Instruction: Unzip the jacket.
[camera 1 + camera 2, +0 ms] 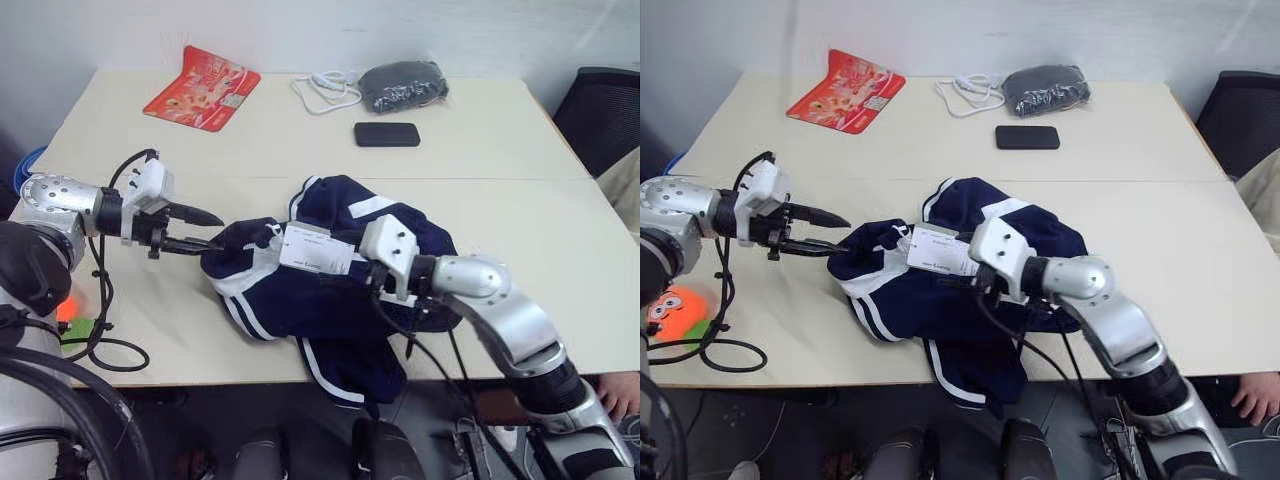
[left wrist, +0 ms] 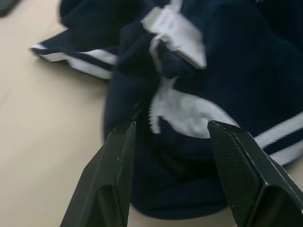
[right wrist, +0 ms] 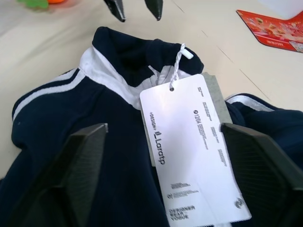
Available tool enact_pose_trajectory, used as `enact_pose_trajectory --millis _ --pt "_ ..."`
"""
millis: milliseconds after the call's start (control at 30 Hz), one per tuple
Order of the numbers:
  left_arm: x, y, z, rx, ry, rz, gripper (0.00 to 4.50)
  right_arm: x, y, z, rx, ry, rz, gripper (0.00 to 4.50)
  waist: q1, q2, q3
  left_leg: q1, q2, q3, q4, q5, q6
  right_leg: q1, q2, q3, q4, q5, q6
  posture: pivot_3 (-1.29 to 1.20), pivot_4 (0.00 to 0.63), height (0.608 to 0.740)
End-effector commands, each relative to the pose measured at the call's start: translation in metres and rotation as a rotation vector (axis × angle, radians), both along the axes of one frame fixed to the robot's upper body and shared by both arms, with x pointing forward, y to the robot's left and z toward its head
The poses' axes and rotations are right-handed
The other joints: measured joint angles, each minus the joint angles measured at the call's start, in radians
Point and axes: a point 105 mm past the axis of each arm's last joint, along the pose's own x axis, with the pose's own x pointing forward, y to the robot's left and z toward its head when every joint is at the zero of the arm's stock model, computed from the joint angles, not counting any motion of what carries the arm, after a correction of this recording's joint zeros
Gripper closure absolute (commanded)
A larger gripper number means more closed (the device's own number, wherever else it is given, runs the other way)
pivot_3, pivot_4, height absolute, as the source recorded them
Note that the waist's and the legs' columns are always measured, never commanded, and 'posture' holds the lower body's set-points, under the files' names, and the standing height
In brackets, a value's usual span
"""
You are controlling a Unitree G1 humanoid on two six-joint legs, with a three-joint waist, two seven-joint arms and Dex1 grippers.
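The navy jacket [image 1: 340,300] lies crumpled near the table's front edge, its white-trimmed collar [image 3: 106,61] pointing left. A white paper tag [image 3: 189,151] hangs from the collar on a string. My left gripper [image 1: 215,232] is open at the collar's left end, and its fingers [image 2: 118,161] straddle the collar edge, where the zipper teeth [image 2: 154,111] show. Over the jacket's middle my right gripper [image 3: 163,126] is wide open, with the tag lying between its fingers [image 3: 83,156]. It grips nothing.
At the back of the table [image 1: 520,150] lie a red packet [image 1: 203,87], a white cable [image 1: 328,90], a dark grey bundle [image 1: 403,85] and a black phone [image 1: 386,134]. A black chair [image 1: 600,110] stands at the right. A person's hand [image 1: 622,392] is at lower right.
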Motion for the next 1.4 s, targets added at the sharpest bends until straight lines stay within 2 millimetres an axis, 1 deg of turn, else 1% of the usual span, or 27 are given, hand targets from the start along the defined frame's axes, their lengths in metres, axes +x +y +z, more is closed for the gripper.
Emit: enact_pose_trajectory --millis 33,200,267,333,433,533,600,633,700,733,800,833,867,933,967,1000,1033,1067,1100,1133,1167,1200,1233,1267,1300,1333,1400 --pt "-0.014 0.0 0.01 -0.009 0.057 -0.083 1.96 -0.009 0.018 0.005 0.013 -0.057 -0.003 0.02 -0.003 0.0 0.0 0.0 0.0 0.0 0.0 0.0 0.0 0.0 0.0 0.0 0.001 0.0 0.0 0.0 0.15 0.74" --pt "-0.013 -0.009 0.015 0.029 0.056 -0.133 1.96 0.003 0.032 0.001 0.061 -0.075 -0.096 0.02 -0.005 0.0 0.0 0.0 -0.001 0.0 0.0 0.0 0.0 -0.002 -0.002 0.0 0.004 0.0 0.0 0.0 0.15 0.74" --pt "-0.013 -0.012 0.014 0.049 0.022 -0.165 1.96 0.007 0.037 -0.003 0.066 -0.078 -0.117 0.02 -0.004 0.0 0.0 0.0 -0.001 0.0 0.0 0.0 0.0 -0.002 -0.002 0.0 0.005 0.0 0.0 0.0 0.15 0.74" --pt "-0.012 -0.013 0.009 0.087 -0.034 -0.176 1.96 0.009 0.04 -0.01 0.04 -0.102 -0.131 0.02 -0.004 0.0 0.0 0.0 -0.001 0.0 0.0 0.0 0.0 -0.002 -0.002 0.0 0.005 0.0 0.0 0.0 0.15 0.74" --pt "-0.003 -0.012 -0.001 0.129 -0.144 -0.127 1.96 0.013 0.04 -0.018 -0.004 -0.148 -0.153 0.02 -0.012 0.0 0.0 0.0 -0.001 0.0 0.0 0.0 0.0 -0.003 -0.003 0.0 0.005 0.0 0.0 0.0 0.15 0.74" --pt "0.021 -0.013 0.002 0.063 -0.26 0.072 1.96 0.016 0.037 -0.02 -0.007 -0.163 -0.18 0.02 -0.018 0.0 0.0 0.0 -0.001 0.0 0.0 0.0 0.0 -0.003 -0.003 0.0 0.005 0.0 0.0 0.0 0.15 0.74" --pt "0.038 -0.015 0.01 -0.009 -0.348 0.215 1.96 0.018 0.032 -0.021 -0.008 -0.169 -0.201 0.02 -0.018 0.0 0.0 0.0 -0.001 -0.002 0.0 0.0 0.0 -0.003 -0.003 -0.001 0.007 0.0 0.0 0.0 0.15 0.74" --pt "0.044 -0.017 0.017 -0.06 -0.366 0.266 1.96 0.019 0.028 -0.021 -0.011 -0.172 -0.21 0.02 -0.018 0.0 0.0 0.0 -0.001 -0.003 0.0 0.0 0.0 -0.003 -0.003 -0.001 0.008 0.0 0.0 0.0 0.15 0.74" --pt "0.052 -0.017 0.024 -0.116 -0.36 0.336 1.96 0.02 0.02 -0.021 -0.025 -0.186 -0.215 0.02 -0.019 0.0 0.0 0.0 -0.002 -0.005 0.0 0.0 0.0 -0.002 -0.004 -0.001 0.008 0.0 0.0 0.0 0.15 0.74" --pt "0.058 -0.01 0.03 -0.125 -0.372 0.416 1.96 0.02 0.016 -0.021 -0.033 -0.195 -0.214 0.02 -0.02 0.0 0.0 0.0 -0.003 -0.004 0.0 0.0 0.0 -0.002 -0.004 -0.001 0.008 0.0 0.0 0.0 0.15 0.74" --pt "0.069 0.012 0.042 -0.153 -0.391 0.616 1.96 0.021 0.01 -0.019 -0.041 -0.21 -0.216 0.02 -0.02 0.0 0.0 0.0 -0.003 -0.003 0.0 0.0 0.0 -0.003 -0.005 -0.001 0.008 0.0 0.0 0.0 0.15 0.74" --pt "0.072 0.019 0.046 -0.165 -0.397 0.679 1.96 0.022 0.009 -0.019 -0.04 -0.212 -0.217 0.02 -0.02 0.0 0.0 0.0 -0.003 -0.003 0.0 0.0 0.0 -0.003 -0.005 -0.001 0.008 0.0 0.0 0.0 0.15 0.74" --pt "0.077 0.026 0.052 -0.231 -0.36 0.776 1.96 0.022 0.008 -0.017 -0.036 -0.217 -0.218 0.02 -0.02 -0.001 0.0 0.0 -0.003 -0.004 0.0 0.0 0.0 -0.003 -0.005 -0.001 0.008 0.0 0.0 0.0 0.15 0.74" --pt "0.085 0.039 0.065 -0.483 -0.168 1.002 1.96 0.022 0.009 -0.014 -0.025 -0.231 -0.216 0.02 -0.02 -0.001 0.0 0.001 -0.003 -0.004 -0.001 0.0 0.0 -0.003 -0.005 -0.001 0.008 0.0 0.0 0.0 0.15 0.74" --pt "0.087 0.04 0.07 -0.634 -0.034 1.077 1.96 0.022 0.01 -0.013 -0.02 -0.235 -0.212 0.02 -0.02 -0.001 0.0 0.001 -0.003 -0.004 -0.001 0.0 0.0 -0.003 -0.005 -0.001 0.009 0.0 0.0 0.0 0.15 0.74" --pt "0.087 0.039 0.073 -0.723 0.059 1.107 1.96 0.022 0.012 -0.013 -0.017 -0.236 -0.209 0.02 -0.021 -0.001 0.0 0.0 -0.003 -0.005 -0.001 0.0 0.0 -0.003 -0.005 -0.001 0.009 0.0 0.0 0.0 0.15 0.74" --pt "0.084 0.034 0.078 -0.823 0.171 1.086 1.96 0.021 0.013 -0.015 -0.015 -0.232 -0.205 0.02 -0.022 -0.001 0.0 0.0 -0.003 -0.006 -0.001 0.0 0.0 -0.003 -0.005 -0.001 0.008 0.0 0.0 0.0 0.15 0.74" --pt "0.08 0.025 0.083 -0.894 0.266 1.024 1.96 0.021 0.015 -0.017 -0.016 -0.228 -0.202 0.02 -0.023 -0.001 0.0 0.001 -0.003 -0.007 -0.001 0.0 0.0 -0.003 -0.005 -0.001 0.008 0.0 0.0 0.0 0.15 0.74" --pt "0.075 0.015 0.091 -0.918 0.304 0.914 1.96 0.022 0.016 -0.019 -0.019 -0.227 -0.199 0.02 -0.023 -0.001 0.0 0.001 -0.003 -0.008 -0.001 0.0 0.0 -0.003 -0.005 -0.001 0.008 0.0 0.0 0.0 0.15 0.74" --pt "0.066 0.002 0.098 -0.921 0.342 0.768 1.96 0.022 0.017 -0.02 -0.021 -0.227 -0.197 0.02 -0.024 -0.001 0.0 0.001 -0.003 -0.008 -0.002 0.0 0.0 -0.003 -0.005 -0.001 0.008 0.0 0.0 0.0 0.15 0.74" --pt "0.052 -0.012 0.104 -0.887 0.385 0.58 1.96 0.022 0.018 -0.022 -0.022 -0.226 -0.196 0.02 -0.022 -0.001 0.0 0.001 -0.004 -0.003 -0.002 0.0 0.0 -0.003 -0.005 -0.001 0.008 0.0 0.0 0.0 0.15 0.74" --pt "0.037 -0.018 0.106 -0.836 0.369 0.398 1.96 0.022 0.019 -0.023 -0.021 -0.226 -0.195 0.02 -0.022 -0.001 0.0 0.001 -0.004 -0.002 -0.002 0.0 0.0 -0.003 -0.005 -0.001 0.008 0.0 0.0 0.0 0.15 0.74" --pt "0.022 -0.02 0.104 -0.779 0.356 0.25 1.96 0.022 0.02 -0.023 -0.02 -0.225 -0.191 0.02 -0.022 -0.001 0.0 0.001 -0.004 0.0 -0.002 0.0 0.0 -0.003 -0.005 -0.002 0.008 0.0 0.0 0.0 0.15 0.74" --pt "0.008 -0.018 0.096 -0.719 0.384 0.154 1.96 0.022 0.022 -0.024 -0.02 -0.226 -0.183 0.02 -0.022 -0.001 0.0 0.001 -0.004 0.002 -0.002 0.0 0.0 -0.004 -0.005 -0.002 0.008 0.0 0.0 0.0 0.15 0.74" --pt "-0.001 -0.013 0.089 -0.672 0.416 0.114 1.96 0.021 0.024 -0.024 -0.021 -0.23 -0.172 0.02 -0.025 -0.001 0.0 0.001 -0.004 0.004 -0.003 0.0 0.0 -0.005 -0.005 -0.002 0.008 0.0 0.0 0.0 0.15 0.74" --pt "-0.007 -0.003 0.082 -0.633 0.408 0.109 1.96 0.02 0.027 -0.025 -0.028 -0.238 -0.155 0.02 -0.027 -0.001 0.0 0.002 -0.003 0.006 -0.004 0.0 0.0 -0.005 -0.005 -0.002 0.007 0.0 0.0 0.0 0.15 0.74" --pt "-0.012 0.011 0.07 -0.544 0.385 0.14 1.96 0.016 0.033 -0.027 -0.043 -0.256 -0.124 0.02 -0.04 -0.001 0.0 0.005 -0.002 0.009 -0.007 0.0 0.0 -0.006 -0.005 -0.002 0.007 0.0 -0.001 0.0 0.15 0.74"
